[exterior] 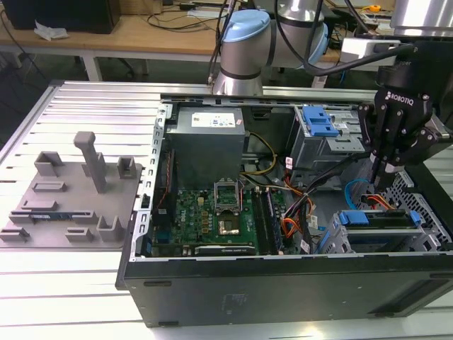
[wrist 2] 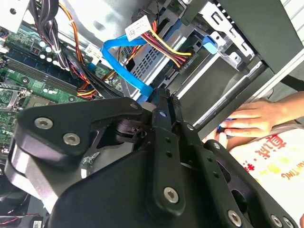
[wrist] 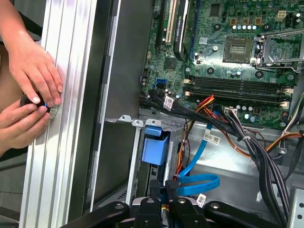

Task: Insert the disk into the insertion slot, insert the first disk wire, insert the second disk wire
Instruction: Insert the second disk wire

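- The tool point(wrist 2: 161, 95) sits closest in both wrist views. Its black fingers are drawn nearly together, and the end of the blue data wire point(wrist 2: 124, 66) appears pinched between them. I judge it to be holding that wire's plug rather than empty.
- In the first wrist view the blue data wire loops away flat from the tool point(wrist: 164, 187) and back toward the motherboard point(wrist: 237, 61).
- The disk point(exterior: 375, 218) lies in the insertion slot point(exterior: 333, 239) at the exterior view's right, near the case's front corner. Its blue carrier is level with the cage, so the first step looks finished.
- The relation that counts: the disk is directly under the tool point(exterior: 380, 183), close beneath the fingertips. Its long axis runs across the exterior view from left to right. The wire end would have to go downward and slightly toward the disk's wired edge.
- A bundle of yellow, red and black power wire point(wrist 2: 164, 42) ends in a black plug against the drive cage. Whether it is fully seated I cannot tell.
- A person's hands point(wrist: 33, 80) rest on the ridged aluminium worktop point(wrist: 66, 142) beside the case, well apart from the tool.
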`<state>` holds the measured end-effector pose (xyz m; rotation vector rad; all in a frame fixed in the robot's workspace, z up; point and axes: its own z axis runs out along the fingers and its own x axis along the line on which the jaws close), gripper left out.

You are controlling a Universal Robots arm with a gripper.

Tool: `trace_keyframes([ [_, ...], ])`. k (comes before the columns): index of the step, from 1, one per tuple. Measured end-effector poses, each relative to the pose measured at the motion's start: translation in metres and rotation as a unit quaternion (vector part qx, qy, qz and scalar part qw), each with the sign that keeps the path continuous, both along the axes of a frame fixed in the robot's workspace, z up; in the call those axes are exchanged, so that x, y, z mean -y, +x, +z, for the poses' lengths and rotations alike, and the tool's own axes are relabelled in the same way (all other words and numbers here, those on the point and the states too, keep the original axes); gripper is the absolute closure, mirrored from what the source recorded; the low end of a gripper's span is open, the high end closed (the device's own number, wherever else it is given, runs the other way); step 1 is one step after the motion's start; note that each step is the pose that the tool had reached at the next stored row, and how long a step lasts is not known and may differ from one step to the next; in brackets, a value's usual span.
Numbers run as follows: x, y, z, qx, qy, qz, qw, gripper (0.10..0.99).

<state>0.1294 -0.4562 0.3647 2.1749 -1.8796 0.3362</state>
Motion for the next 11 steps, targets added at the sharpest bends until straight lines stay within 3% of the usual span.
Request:
trace_keyframes([
  [4, 0.0000, 0.0035, 0.0000, -0.0009, 0.0031, -0.001, 1.0000, 0.925],
  [5, 0.0001, 0.0054, 0.0000, -0.0020, 0.0050, -0.001, 1.0000, 0.925],
  [6, 0.0000, 0.0086, 0.0000, -0.0055, 0.0073, -0.001, 1.0000, 0.925],
  [7, -0.0004, 0.0109, -0.0002, -0.0141, 0.0052, -0.001, 0.9999, 0.925],
  [9, -0.0003, 0.0108, -0.0007, -0.0145, -0.0082, -0.003, 0.9999, 0.925],
  [11, -0.0003, 0.0109, -0.0013, -0.0146, -0.0105, -0.016, 0.9997, 0.925],
])
